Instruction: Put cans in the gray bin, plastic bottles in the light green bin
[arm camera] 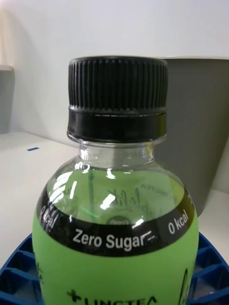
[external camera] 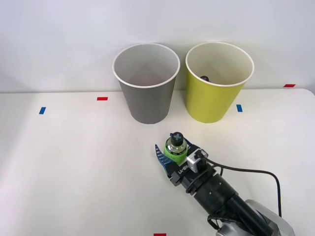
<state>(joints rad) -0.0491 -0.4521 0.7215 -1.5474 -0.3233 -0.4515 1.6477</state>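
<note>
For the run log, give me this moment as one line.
right gripper: closing on plastic bottle | bottle: upright, standing on table in front of gray bin | light green bin: dark item inside

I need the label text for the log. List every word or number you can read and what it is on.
"Zero Sugar": black band of the bottle.
"0 kcal": same band, on both sides.
Large black print at the label's lower edge: cut off, unreadable.
Faint writing seen through the clear shoulder: unreadable.
White lettering on the gripper body: too small.
</note>
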